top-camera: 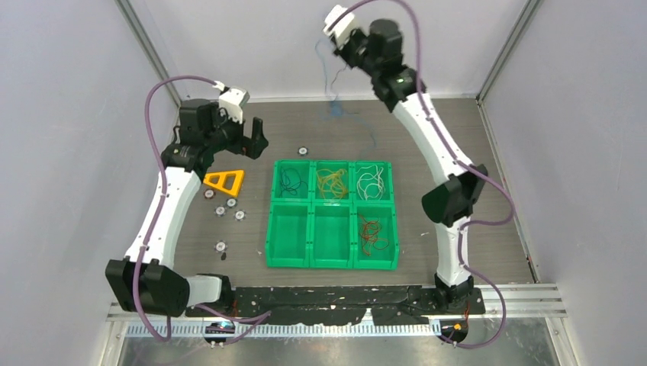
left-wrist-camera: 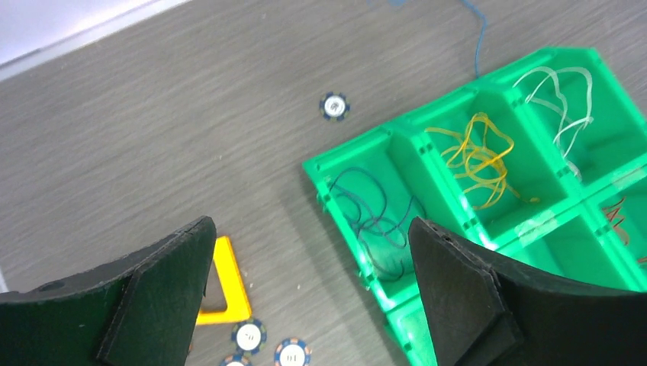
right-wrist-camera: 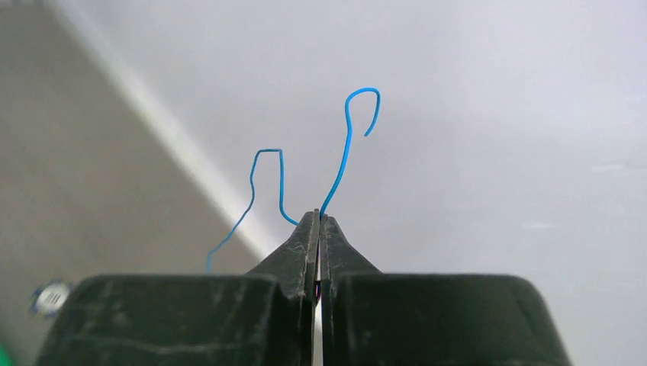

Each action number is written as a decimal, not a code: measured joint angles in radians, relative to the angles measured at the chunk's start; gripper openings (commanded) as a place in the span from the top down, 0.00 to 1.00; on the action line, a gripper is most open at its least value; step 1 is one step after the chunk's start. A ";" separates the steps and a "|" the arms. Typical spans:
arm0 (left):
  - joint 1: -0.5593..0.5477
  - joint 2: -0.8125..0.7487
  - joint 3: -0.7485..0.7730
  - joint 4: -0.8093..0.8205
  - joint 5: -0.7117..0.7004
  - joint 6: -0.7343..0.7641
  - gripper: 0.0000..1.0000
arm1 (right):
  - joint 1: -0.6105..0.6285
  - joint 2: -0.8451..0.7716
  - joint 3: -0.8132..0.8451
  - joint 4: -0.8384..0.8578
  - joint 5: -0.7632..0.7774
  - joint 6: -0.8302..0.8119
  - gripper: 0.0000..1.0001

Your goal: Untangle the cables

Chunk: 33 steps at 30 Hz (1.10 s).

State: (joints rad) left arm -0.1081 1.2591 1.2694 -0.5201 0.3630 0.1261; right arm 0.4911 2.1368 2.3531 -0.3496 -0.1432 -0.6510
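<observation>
We see the right gripper (right-wrist-camera: pixel 318 217) raised high over the far side of the tabletop (top-camera: pixel 252 252), jaws pressed together on the blue cable (right-wrist-camera: pixel 347 145), which hangs down curling to a small heap on the tabletop behind the green tray (top-camera: pixel 332 267). The left gripper (left-wrist-camera: pixel 309 229) hovers left of the tray with jaws spread wide and nothing between them, near an orange triangle (top-camera: pixel 225 181) and small round discs (top-camera: pixel 231 203). In the tray, the black cable (top-camera: pixel 292 181), yellow-orange cable (top-camera: pixel 330 183) and white cable (top-camera: pixel 370 181) fill the three far compartments left to right, and the red cable (top-camera: pixel 372 232) lies in the near right compartment.
</observation>
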 measured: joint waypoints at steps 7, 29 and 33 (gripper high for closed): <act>0.000 0.085 0.114 0.082 0.130 -0.069 0.00 | -0.051 -0.187 0.069 0.158 0.000 0.065 0.95; -0.325 0.403 0.421 0.435 0.377 -0.181 0.02 | -0.134 -0.324 -0.114 0.267 -0.221 0.311 0.95; -0.387 0.589 0.655 0.455 0.283 -0.206 0.03 | -0.140 -0.325 -0.140 0.296 -0.227 0.319 0.94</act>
State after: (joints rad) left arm -0.4950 1.8481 1.9244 -0.0647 0.6460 -0.0803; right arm 0.3508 1.8122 2.2131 -0.0536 -0.3702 -0.3321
